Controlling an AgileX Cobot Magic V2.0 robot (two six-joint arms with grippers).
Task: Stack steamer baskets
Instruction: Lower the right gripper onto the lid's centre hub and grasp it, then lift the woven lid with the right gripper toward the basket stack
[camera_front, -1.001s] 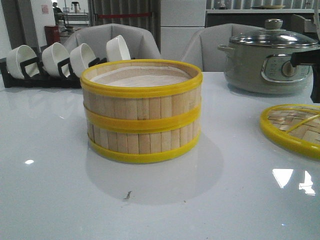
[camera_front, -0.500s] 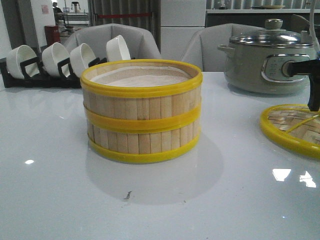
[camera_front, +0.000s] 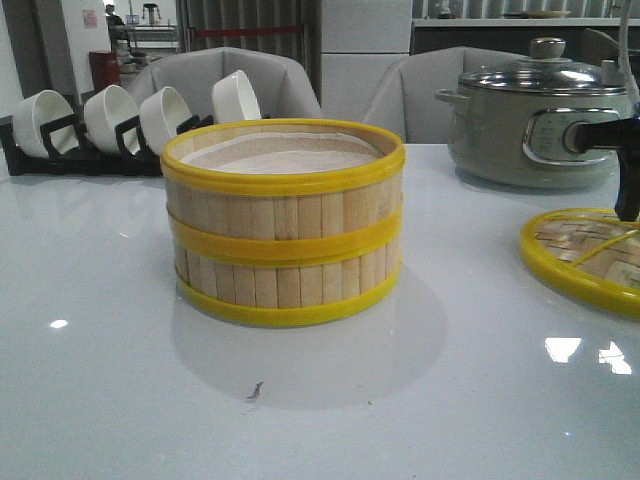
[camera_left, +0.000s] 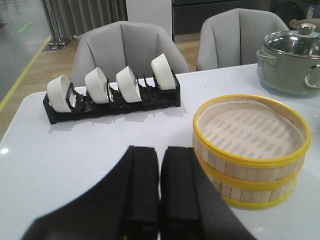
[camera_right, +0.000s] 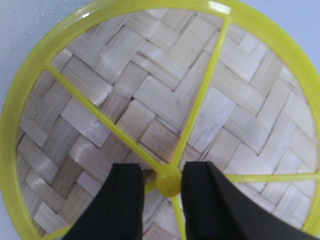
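Two steamer baskets stand stacked mid-table, the upper one (camera_front: 285, 205) squarely on the lower one (camera_front: 285, 285); in the left wrist view the stack (camera_left: 250, 167) shows its pale liner. My left gripper (camera_left: 160, 150) hangs shut and empty, apart from the stack, which sits just to the side of its fingers. The woven lid (camera_right: 150, 100) lies at the table's right (camera_front: 580, 255). My right gripper (camera_right: 162, 170) is open low over the lid, its fingers on either side of the yellow hub (camera_right: 168, 181), with a small gap on one side.
A grey electric pot (camera_front: 535, 120) with a glass lid stands at the back right. A black rack with white bowls (camera_front: 120, 125) runs along the back left. Grey chairs (camera_front: 230, 75) stand behind the table.
My right arm came in a little from the right edge over the lid, then held still. The stack and my left gripper have not moved.
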